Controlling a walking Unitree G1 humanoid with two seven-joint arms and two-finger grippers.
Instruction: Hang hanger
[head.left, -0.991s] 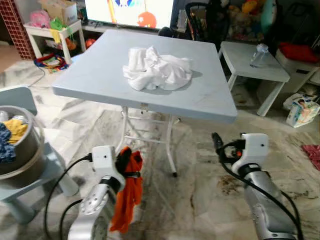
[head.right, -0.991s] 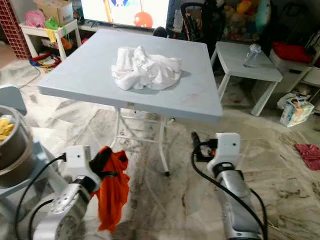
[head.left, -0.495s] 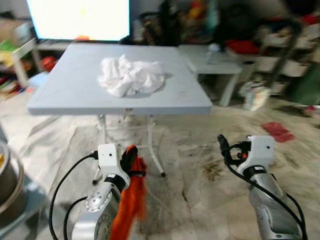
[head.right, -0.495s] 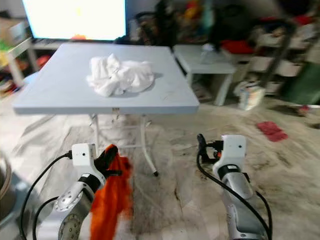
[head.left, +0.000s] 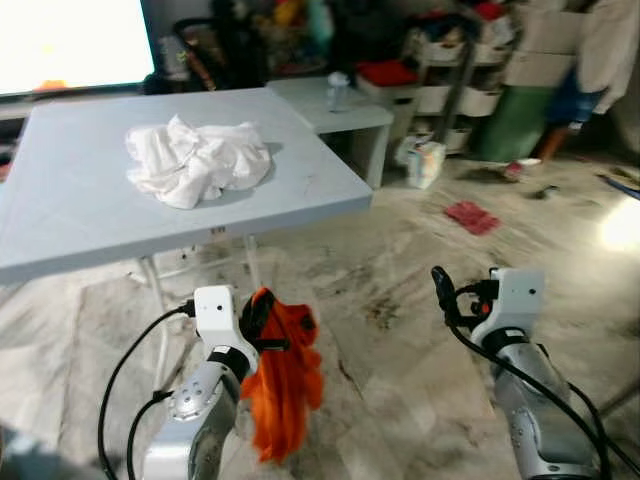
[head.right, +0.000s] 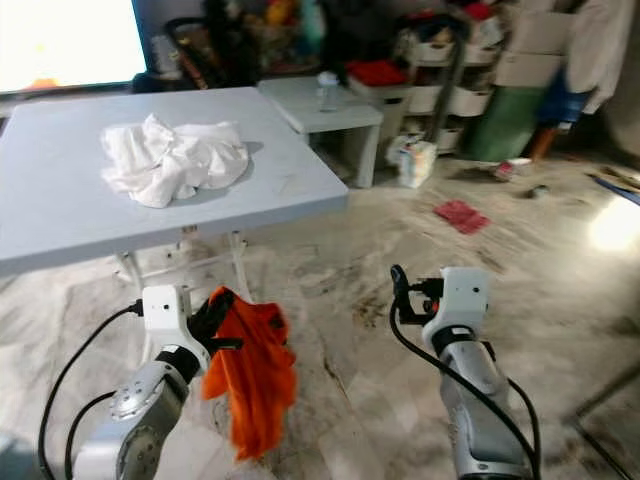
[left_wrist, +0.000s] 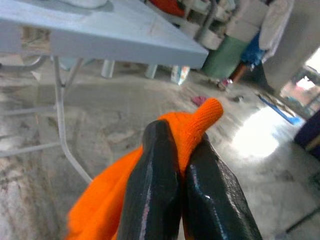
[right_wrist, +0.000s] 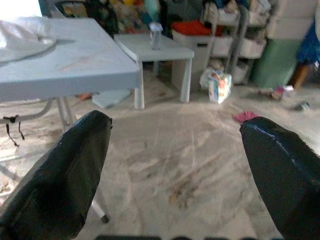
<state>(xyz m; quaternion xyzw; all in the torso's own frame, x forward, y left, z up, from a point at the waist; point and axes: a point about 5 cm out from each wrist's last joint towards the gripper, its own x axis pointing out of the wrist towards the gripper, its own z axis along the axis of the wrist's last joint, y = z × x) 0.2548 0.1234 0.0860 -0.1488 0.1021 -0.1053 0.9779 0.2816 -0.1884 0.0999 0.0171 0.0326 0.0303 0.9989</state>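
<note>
My left gripper (head.left: 256, 316) is shut on an orange garment (head.left: 285, 385), which hangs down from it in front of my body, above the marble floor. In the left wrist view the two black fingers (left_wrist: 156, 185) press together with a fold of the orange garment (left_wrist: 200, 117) pinched between them. My right gripper (head.left: 441, 289) is held out at the same height on the right, open, with nothing between its fingers (right_wrist: 65, 170).
A grey folding table (head.left: 80, 225) stands ahead on the left with a crumpled white cloth (head.left: 195, 160) on it. Behind it are a small white side table (head.left: 345, 112) with a bottle (head.left: 340, 90), storage shelves (head.left: 450, 60), and hanging clothes (head.left: 590, 60) at far right. A red rag (head.left: 472, 216) lies on the floor.
The camera has swung to the right, so the table now sits further left and the shelves and hanging clothes have come into view. The orange garment sways. Both grippers hold as before.
</note>
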